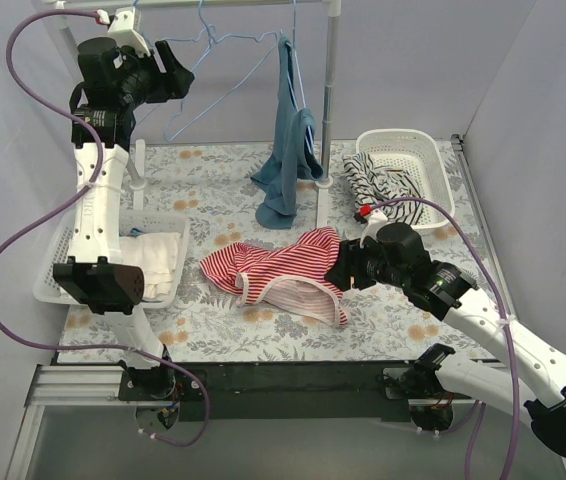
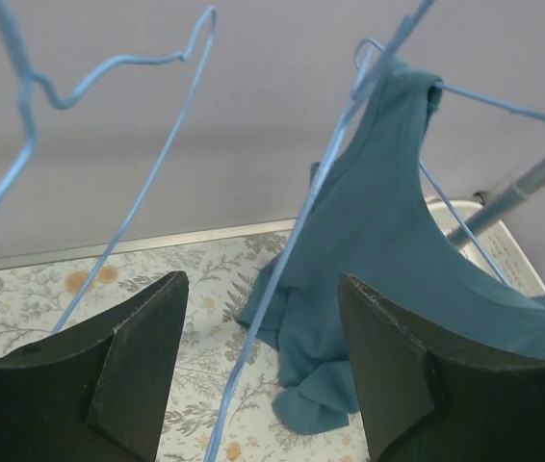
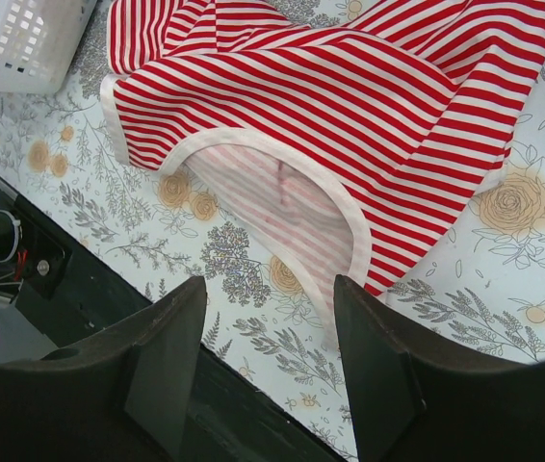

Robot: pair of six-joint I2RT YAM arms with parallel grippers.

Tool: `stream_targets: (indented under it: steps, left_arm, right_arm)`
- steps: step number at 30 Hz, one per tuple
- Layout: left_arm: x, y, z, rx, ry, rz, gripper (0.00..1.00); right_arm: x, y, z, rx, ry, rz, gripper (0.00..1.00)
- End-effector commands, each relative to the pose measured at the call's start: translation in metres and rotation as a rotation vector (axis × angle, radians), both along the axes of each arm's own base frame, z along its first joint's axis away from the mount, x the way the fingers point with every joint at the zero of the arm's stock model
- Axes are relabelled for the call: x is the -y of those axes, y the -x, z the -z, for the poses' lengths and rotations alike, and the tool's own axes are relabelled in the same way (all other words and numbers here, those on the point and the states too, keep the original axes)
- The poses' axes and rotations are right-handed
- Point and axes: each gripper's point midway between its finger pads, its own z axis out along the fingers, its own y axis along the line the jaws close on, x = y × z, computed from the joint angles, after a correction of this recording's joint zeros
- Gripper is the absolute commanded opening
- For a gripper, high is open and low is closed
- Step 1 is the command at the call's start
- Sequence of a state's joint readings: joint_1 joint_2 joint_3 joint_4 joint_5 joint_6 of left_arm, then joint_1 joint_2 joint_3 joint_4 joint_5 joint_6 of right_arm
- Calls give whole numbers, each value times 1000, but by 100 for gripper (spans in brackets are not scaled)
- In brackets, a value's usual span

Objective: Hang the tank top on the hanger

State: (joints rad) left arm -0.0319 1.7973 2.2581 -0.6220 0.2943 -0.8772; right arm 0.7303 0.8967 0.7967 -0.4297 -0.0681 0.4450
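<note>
The red-and-white striped tank top (image 1: 283, 268) lies crumpled on the floral tablecloth, its white-trimmed opening facing the near edge; it also fills the top of the right wrist view (image 3: 350, 96). My right gripper (image 1: 339, 270) is open and empty, low over the top's right side, and its jaws are clear of the white trim (image 3: 268, 289). Light-blue wire hangers (image 1: 218, 75) hang from the rail at the back. My left gripper (image 1: 178, 75) is raised beside them and open (image 2: 263, 289). One hanger wire (image 2: 287, 255) runs down between its fingers, ungripped.
A teal garment (image 1: 288, 150) hangs on another hanger by the rack's upright pole (image 1: 328, 100). A white basket (image 1: 403, 140) at the back right holds a black-and-white striped garment (image 1: 378, 180). A white basket (image 1: 58, 270) at the left holds white cloth.
</note>
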Motion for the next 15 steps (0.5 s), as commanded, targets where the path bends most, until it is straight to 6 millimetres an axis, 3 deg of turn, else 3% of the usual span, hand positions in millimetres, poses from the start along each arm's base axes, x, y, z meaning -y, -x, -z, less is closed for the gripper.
stream_targets:
  steps: [1, 8, 15]
  left_arm:
    - [24, 24, -28, 91, -45, 177, 63]
    - [23, 2, 3, 39, -61, 173, 55]
    - [23, -13, 17, 37, -84, 176, 50]
  right_arm:
    - [-9, -6, -21, 61, -48, -28, 64]
    - [-11, -8, -18, 52, -37, -33, 64]
    - [-11, -8, -16, 48, -35, -34, 64]
